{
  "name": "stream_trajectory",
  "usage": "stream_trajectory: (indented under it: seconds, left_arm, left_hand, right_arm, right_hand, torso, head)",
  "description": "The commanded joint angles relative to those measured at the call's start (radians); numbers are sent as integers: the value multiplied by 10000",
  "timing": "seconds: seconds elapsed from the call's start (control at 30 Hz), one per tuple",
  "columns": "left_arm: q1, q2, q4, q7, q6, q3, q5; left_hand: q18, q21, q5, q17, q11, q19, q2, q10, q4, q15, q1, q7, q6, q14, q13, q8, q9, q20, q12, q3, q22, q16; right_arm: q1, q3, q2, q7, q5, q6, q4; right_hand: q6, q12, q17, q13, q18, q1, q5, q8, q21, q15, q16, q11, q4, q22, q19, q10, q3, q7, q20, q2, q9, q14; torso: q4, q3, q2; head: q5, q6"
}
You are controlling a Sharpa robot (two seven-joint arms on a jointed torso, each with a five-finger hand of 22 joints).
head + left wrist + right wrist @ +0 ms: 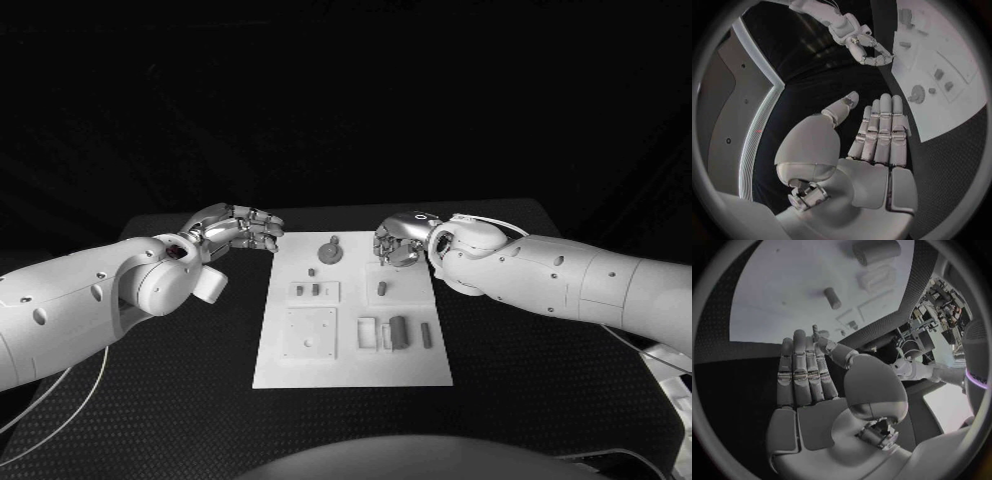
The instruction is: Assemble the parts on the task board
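While grey parts (397,333) dot the task board (353,370), left hand (238,228) and right hand (400,240) flank it, the left empty, fingers extended, the right holding a small thin part.

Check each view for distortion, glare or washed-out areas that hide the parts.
Head view: task board evenly lit, parts readable, backdrop black. Left wrist view: fisheye bends the board's edge; left hand sharp. Right wrist view: board bright and pale, yet a part stays distinct.

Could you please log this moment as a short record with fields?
task board: white plate lying mid-table
parts: small grey pieces on the board, e.g. a round one near its far end
left hand: empty, fingers extended, beside the board's far left corner
right hand: holding a small thin part, over the board's far right corner
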Motion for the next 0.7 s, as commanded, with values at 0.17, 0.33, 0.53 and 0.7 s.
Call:
stream_trajectory:
  seconds: [0.17,0.33,0.53,0.7]
  left_arm:
    - [10,31,-12,89,-11,10,66]
    - [10,24,-30,88,-23,10,66]
    - [10,34,-37,90,-18,10,66]
    - [11,31,-35,85,-37,10,66]
  left_hand:
    - [-68,48,35,21,29,-5,-22,-44,4,43,-104,28,-75,46,-11,5,-18,30,38,-44,-20,-52]
    - [-68,48,36,27,29,-3,-21,-46,3,42,-105,28,-77,48,-13,7,-18,30,39,-43,-25,-57]
    - [-67,48,37,35,29,-2,-20,-47,2,42,-106,29,-79,50,-15,8,-18,29,40,-41,-30,-62]
    - [-67,48,37,41,30,-1,-20,-48,1,42,-105,29,-81,52,-16,10,-18,29,41,-40,-34,-66]
  right_arm:
    - [-1,23,39,736,744,-960,275]
    - [-10,29,123,771,785,-864,438]
    - [-44,29,266,780,789,-688,716]
    - [-107,29,399,747,610,-621,822]
  right_hand:
    - [54,29,17,14,56,27,-6,-34,61,-13,31,9,5,236,97,87,86,3,0,-29,10,62]
    - [52,25,21,15,55,27,-5,-36,65,-13,30,10,5,235,103,86,91,4,-3,-28,12,65]
    - [43,16,25,14,55,19,-6,-43,64,-10,22,14,6,234,102,79,96,8,-3,-22,12,60]
    - [38,10,27,14,55,16,-6,-47,63,-9,17,16,5,233,99,75,100,10,-2,-18,13,57]
  torso:
    - [6,-7,0]
    - [-1,-2,1]
    - [1,-2,0]
    - [-2,-5,3]
  head:
    - [155,-19]
    - [311,-45]
    - [445,-67]
    - [517,-94]
